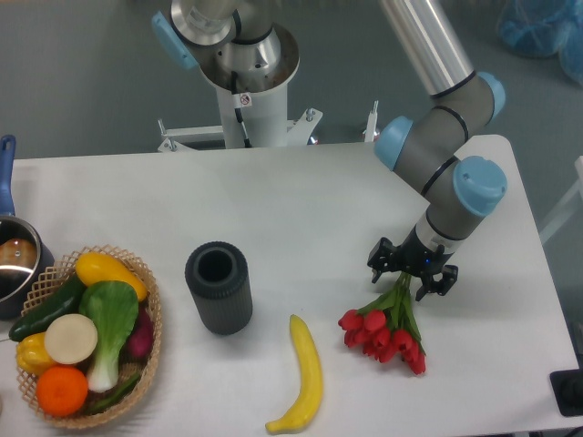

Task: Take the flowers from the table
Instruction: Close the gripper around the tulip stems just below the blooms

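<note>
Jaws spread apart: we see the gripper (409, 272) with its two dark fingers splayed on either side of the upper stems, low over the white table (301, 200); from this angle we cannot tell whether the fingertips touch the stems. The flowers (387, 329) lie flat on the table's right part, a bunch of red tulips with closed heads clustered at the lower end and green leaves and stems narrowing upward toward the gripper. The red heads fan out toward the table's front edge, the lowest one pointing down and right. A tie around the stems cannot be made out here.

To the left of the bunch, well apart from it, we note a yellow banana (304, 379) lying lengthwise, and farther left a dark ribbed cylinder (219, 287) standing upright with its open mouth facing up. At the left edge sits a wicker basket (152, 308) filled with vegetables and fruit, and beside it a pot (13, 259) with a blue handle.

On the white robot pedestal (252, 109) behind the table we see a small red-and-white sticker, too small to read. No other writing is legible.
</note>
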Available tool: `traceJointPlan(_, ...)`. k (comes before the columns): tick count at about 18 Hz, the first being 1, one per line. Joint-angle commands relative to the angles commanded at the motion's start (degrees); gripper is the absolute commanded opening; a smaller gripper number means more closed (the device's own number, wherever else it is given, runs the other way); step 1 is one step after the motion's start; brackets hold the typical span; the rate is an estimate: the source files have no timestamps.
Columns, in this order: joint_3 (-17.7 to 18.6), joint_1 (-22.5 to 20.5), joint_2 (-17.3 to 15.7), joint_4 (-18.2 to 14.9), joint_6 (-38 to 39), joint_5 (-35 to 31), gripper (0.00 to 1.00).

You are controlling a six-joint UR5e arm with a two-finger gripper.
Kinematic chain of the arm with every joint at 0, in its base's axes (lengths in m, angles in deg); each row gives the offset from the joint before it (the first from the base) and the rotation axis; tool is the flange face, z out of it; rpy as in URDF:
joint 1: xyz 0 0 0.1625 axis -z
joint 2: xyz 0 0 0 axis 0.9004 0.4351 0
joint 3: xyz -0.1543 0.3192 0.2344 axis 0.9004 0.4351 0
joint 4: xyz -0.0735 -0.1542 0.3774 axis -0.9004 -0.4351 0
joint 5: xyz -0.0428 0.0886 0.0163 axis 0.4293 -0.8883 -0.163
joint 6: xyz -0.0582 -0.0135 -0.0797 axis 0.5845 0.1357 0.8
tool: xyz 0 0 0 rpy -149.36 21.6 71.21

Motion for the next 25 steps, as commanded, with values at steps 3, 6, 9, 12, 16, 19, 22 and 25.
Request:
traceJointPlan(3,0.09,0.09,-0.35,0.00,0.09,0.53,0.66)
traceJointPlan(6,0.26,0.09,-0.44,0.00,0.09,0.62,0.47)
traceJointPlan(9,0.35,0.09,-0.44,0.00,0.09,0.62,0.43)
traceJointPlan(12,0.44,0.00,-0.62,-0.44,0.09,1.14,0.35)
traceJointPlan(16,0.35,0.00,-0.97,-0.97,0.09,1.23,0.33)
traceJointPlan(19,0.53,-0.17,-2.02,-1.32,0.09,1.23,0.33)
traceJointPlan(22,0.88,-0.17,-3.42,-1.32,0.09,1.23,0.33)
traceJointPlan(25,0.88,-0.09,-5.97,-1.32,0.18,2.81,0.33)
